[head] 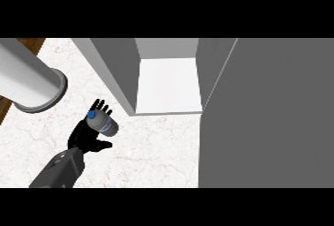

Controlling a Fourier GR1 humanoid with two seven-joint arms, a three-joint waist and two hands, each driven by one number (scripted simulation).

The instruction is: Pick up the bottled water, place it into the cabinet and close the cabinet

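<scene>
The left hand (86, 136) is open at the bottled water (102, 122), fingers (99, 106) not yet closed around it, the open cabinet (168, 84) just beyond the fingers.

- The cabinet (168, 84) stands open, its white floor bare and free to enter from the front.
- The open door (274, 114) walls off everything right of the cabinet.
- Left of the cabinet, a large grey cylinder (29, 81) crowds the counter (150, 154) (marble-patterned); counter before the cabinet lies clear.
</scene>
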